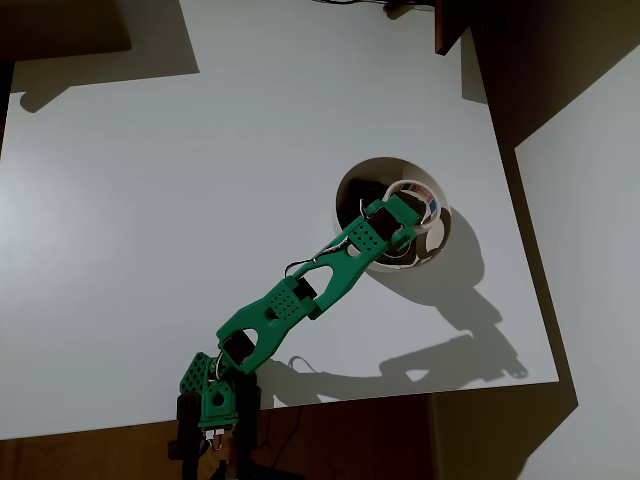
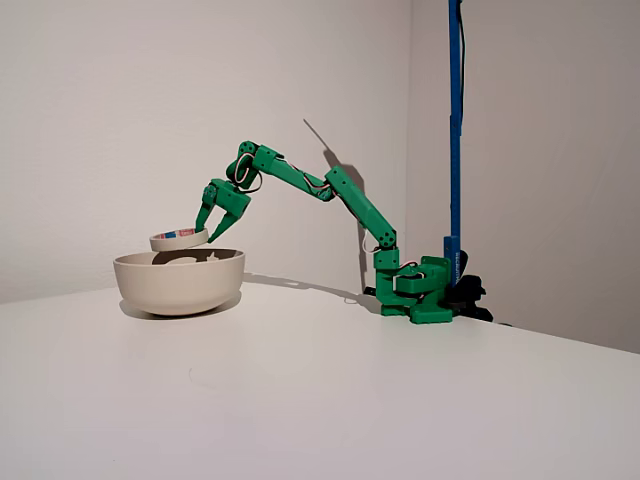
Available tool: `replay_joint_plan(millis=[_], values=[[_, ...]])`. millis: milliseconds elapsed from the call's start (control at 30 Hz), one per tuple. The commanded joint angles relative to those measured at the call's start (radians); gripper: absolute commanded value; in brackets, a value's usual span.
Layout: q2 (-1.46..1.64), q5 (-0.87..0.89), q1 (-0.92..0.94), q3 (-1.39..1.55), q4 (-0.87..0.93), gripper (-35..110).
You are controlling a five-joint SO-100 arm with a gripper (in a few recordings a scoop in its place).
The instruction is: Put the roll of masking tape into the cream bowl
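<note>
White tabletop (image 1: 200, 180) under you, plain pale wall (image 2: 120, 100) behind in the fixed view, blue pole (image 2: 455, 120) standing just behind the arm's base. Your green arm (image 1: 290, 300) is stretched out from the base (image 2: 420, 290) and reaches over the cream bowl (image 2: 178, 282), which sits flat on the table. In the overhead view the bowl's rim (image 1: 352, 180) shows around the gripper at the upper right end of the arm, with the rest partly covered by the wrist.

Your gripper (image 2: 208, 232) hangs above the bowl's opening, fingers pointing down. The roll of masking tape (image 2: 179, 239) is pinched between the jaws at its right edge in the fixed view, lying roughly flat with a slight tilt, above the bowl's rim and not touching the bowl. From overhead, the roll (image 1: 414, 202) sits over the right part of the bowl, the reddish-blue marks on its inner core visible, gripper (image 1: 408, 226) gripping its lower side. Hard shadow of the arm falls on the table to the right of the bowl.
</note>
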Motion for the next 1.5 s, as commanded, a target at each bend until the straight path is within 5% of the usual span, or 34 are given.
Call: replay_joint_plan(millis=[0,467,733,1467], values=[[0.12,-0.008,0.003,-0.055,-0.017,10],[0.117,-0.006,-0.003,-0.055,-0.025,17],[0.126,0.009,-0.011,-0.055,-0.023,-8],[0.291,0.075,-0.098,-0.055,0.044,-8]])
